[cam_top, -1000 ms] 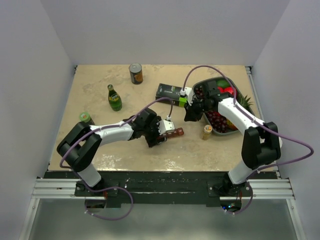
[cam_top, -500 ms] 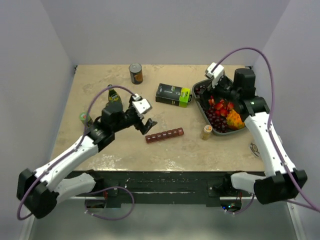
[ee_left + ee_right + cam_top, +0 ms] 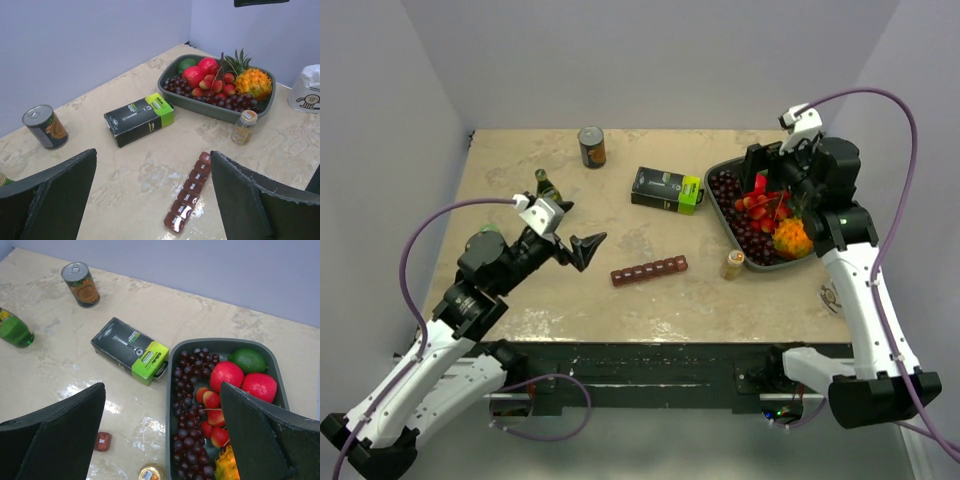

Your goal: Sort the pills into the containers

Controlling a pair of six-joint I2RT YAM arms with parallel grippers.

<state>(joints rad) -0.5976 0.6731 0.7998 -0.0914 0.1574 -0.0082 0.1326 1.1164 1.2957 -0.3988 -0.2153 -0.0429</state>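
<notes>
**Both claws apart above the table, strip lying untouched**

Table (image 3: 510, 160): beige, marbled. Both my arms are up off it.

Left claw (image 3: 154, 159): fingers spread wide, nothing between them. It hangs above the table and looks down and forward across it.

Right claw (image 3: 162, 387): fingers also spread wide, holding nothing. It hangs over the near left edge of the tray.

Grey fruit tray (image 3: 220, 341): under my right claw and ahead of it, running out past the right finger. It holds dark grapes, red fruit, a lime and a spiky orange-yellow fruit. From my left claw it sits far ahead, to the right.

Black-and-green box (image 3: 139, 119): flat on the table ahead of my left claw, roughly on its centre line. From my right claw it lies ahead and slightly left, just beside the tray's left wall. I cannot tell if they touch.

The containers (image 3: 190, 192): the dark red strip lies flat just below and ahead of my left claw, between the two fingers and nearer the right one, touching neither. The small squares run in a row away from me, toward the tray. From my right claw only one end shows, low and near the left finger.

Can (image 3: 45, 126): upright, far ahead-left of my left claw, well apart from the box.

Green bottle (image 3: 14, 329): far left of my right claw, beyond its left finger.

Small jar (image 3: 244, 127): gold lid, upright, ahead-right of my left claw, between the strip's far end and the tray wall.
</notes>
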